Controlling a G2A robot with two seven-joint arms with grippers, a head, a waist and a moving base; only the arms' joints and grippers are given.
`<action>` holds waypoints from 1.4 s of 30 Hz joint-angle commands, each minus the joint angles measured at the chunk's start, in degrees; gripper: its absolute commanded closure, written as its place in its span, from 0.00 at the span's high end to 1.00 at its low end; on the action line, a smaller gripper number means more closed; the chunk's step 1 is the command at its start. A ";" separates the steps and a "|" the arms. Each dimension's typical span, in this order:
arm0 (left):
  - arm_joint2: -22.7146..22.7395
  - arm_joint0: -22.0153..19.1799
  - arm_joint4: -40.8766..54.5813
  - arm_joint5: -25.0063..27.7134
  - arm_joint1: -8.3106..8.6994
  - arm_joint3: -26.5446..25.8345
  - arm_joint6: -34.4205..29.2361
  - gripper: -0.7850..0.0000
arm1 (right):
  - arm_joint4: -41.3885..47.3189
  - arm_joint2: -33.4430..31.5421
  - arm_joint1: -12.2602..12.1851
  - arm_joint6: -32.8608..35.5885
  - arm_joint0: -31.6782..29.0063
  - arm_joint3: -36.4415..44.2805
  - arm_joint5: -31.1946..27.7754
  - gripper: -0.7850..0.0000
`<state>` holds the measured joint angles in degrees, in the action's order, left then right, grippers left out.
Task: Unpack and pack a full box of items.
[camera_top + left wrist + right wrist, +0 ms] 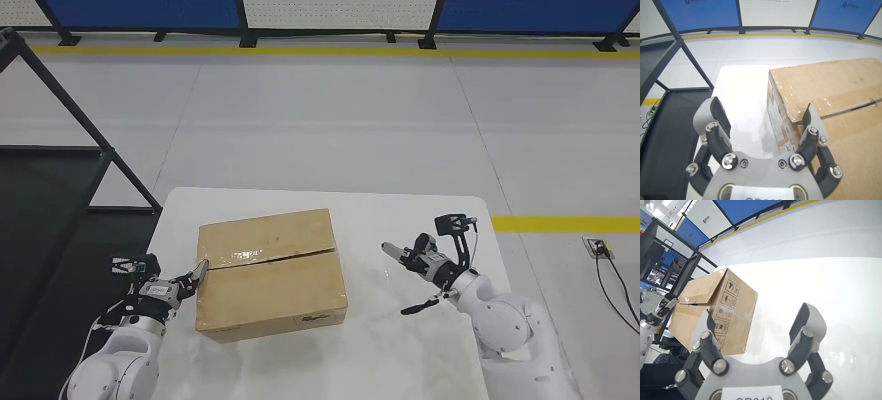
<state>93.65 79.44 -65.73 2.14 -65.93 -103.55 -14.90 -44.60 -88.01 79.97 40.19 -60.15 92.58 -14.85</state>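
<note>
A closed brown cardboard box point(268, 270) sits on the left part of the white table point(400, 225), its two top flaps meeting at a seam. My left gripper point(197, 276) stands open at the box's left edge, one fingertip point(807, 115) over the seam at the top edge point(829, 91), the other over bare table. My right gripper point(402, 278) is open above the table to the right of the box point(715, 306), apart from it, with nothing between its fingers point(800, 321). The left gripper point(668, 304) also appears at the box's far edge in the right wrist view.
A black metal frame point(60, 110) and a dark shelf stand off the table's left side. Open table lies right of the box and behind it. A yellow floor line point(560, 224) runs beyond the table's right edge.
</note>
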 commanded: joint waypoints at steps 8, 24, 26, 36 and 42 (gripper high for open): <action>0.00 0.00 0.00 0.00 0.00 0.00 0.00 1.00 | 4.58 -0.69 -0.02 -1.25 -1.55 0.15 -0.17 1.00; 0.00 0.00 0.00 0.00 0.00 0.00 0.00 1.00 | 7.09 -5.27 -2.58 5.68 -10.25 -0.04 -16.40 1.00; 0.00 0.00 0.00 0.00 0.00 0.00 0.00 1.00 | 7.09 -5.27 -2.58 5.68 -10.25 -0.04 -16.40 1.00; 0.00 0.00 0.00 0.00 0.00 0.00 0.00 1.00 | -10.40 -3.83 -3.13 -12.37 -12.76 4.62 -32.07 1.00; 0.00 0.00 0.00 0.00 0.00 0.00 0.00 1.00 | -41.02 -2.05 -3.78 -38.23 -14.93 4.99 -32.77 1.00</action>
<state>93.65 79.44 -65.73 2.14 -65.93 -103.55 -14.90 -77.22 -91.00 76.27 7.88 -74.83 97.77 -50.32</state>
